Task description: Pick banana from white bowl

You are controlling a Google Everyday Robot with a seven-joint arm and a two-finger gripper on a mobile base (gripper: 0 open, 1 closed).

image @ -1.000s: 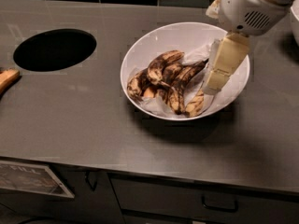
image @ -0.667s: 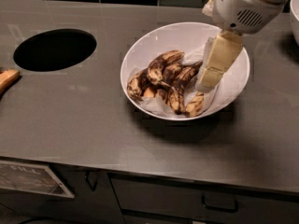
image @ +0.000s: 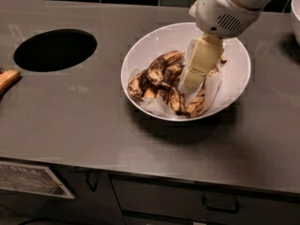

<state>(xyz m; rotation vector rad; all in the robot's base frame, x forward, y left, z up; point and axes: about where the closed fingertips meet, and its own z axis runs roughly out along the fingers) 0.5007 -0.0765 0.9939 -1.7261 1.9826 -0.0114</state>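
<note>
The white bowl (image: pixel 234 55) stands on the grey counter, right of centre. It holds several overripe bananas on a crumpled white liner. The plumpest tan-yellow banana (image: pixel 163 63) with dark blotches lies curved on top of the pile, left of centre in the bowl. Darker bananas lie below it and to the right. My gripper (image: pixel 192 78) comes down from the upper right, its cream tip above the pile in the bowl, just right of the plump banana. It touches no banana.
A round black hole (image: pixel 55 49) is cut in the counter at the left. An orange-tan object (image: pixel 7 80) lies at the left edge. Part of another white bowl (image: pixel 296 8) shows at the upper right. A drawer handle (image: pixel 220 204) is under the counter's front edge.
My gripper has moved left above the bowl, from over the right side to over the banana pile. The bananas and the bowl have not moved.
</note>
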